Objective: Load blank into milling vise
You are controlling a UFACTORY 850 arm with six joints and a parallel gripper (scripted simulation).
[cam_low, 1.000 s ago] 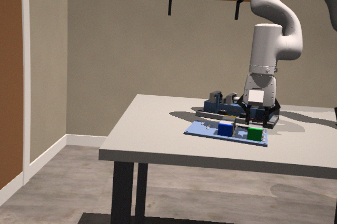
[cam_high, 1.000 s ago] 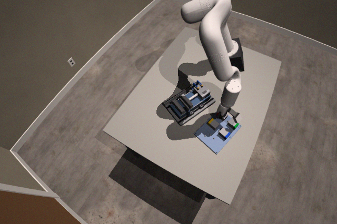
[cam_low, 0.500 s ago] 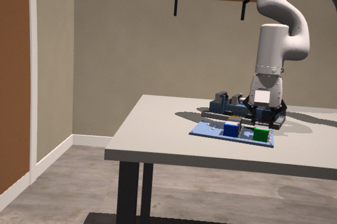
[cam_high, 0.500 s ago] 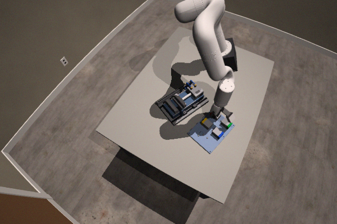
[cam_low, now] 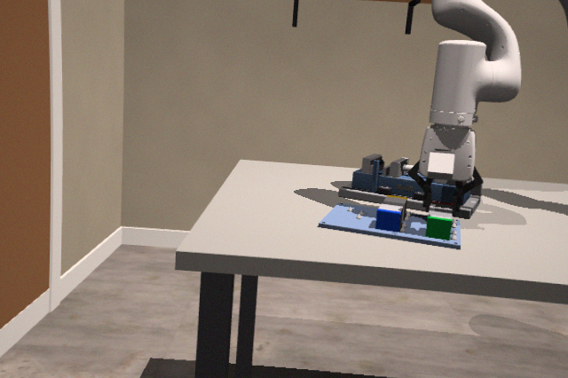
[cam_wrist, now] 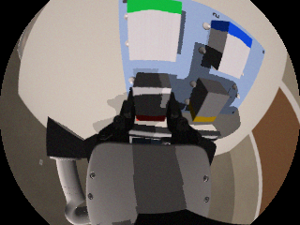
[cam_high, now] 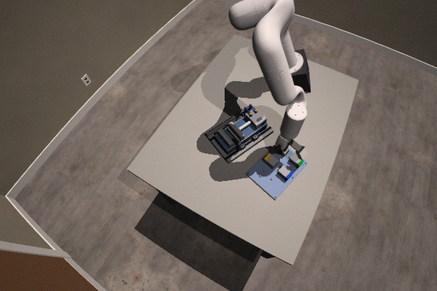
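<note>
My gripper (cam_wrist: pixel 151 98) is shut on the red-ended blank (cam_wrist: pixel 152 101), which lies low on the light blue infeed plate (cam_high: pixel 276 171) at the plate's edge nearest the vise. The fingers clamp its long sides near the dark red end. In the top view the gripper (cam_high: pixel 281 149) hides this blank. The milling vise (cam_high: pixel 239 133) stands on its dark raised plate left of the infeed plate, with nothing between its jaws. In the exterior view the gripper (cam_low: pixel 441 208) stands between the vise (cam_low: pixel 394 178) and the plate.
Three other blanks lie on the infeed plate: green-ended (cam_wrist: pixel 154 33), blue-ended (cam_wrist: pixel 234 51), and yellow-ended (cam_wrist: pixel 208 101), the last close beside my right finger. They also show in the top view: green (cam_high: pixel 295 161), blue (cam_high: pixel 284 173), yellow (cam_high: pixel 271 159).
</note>
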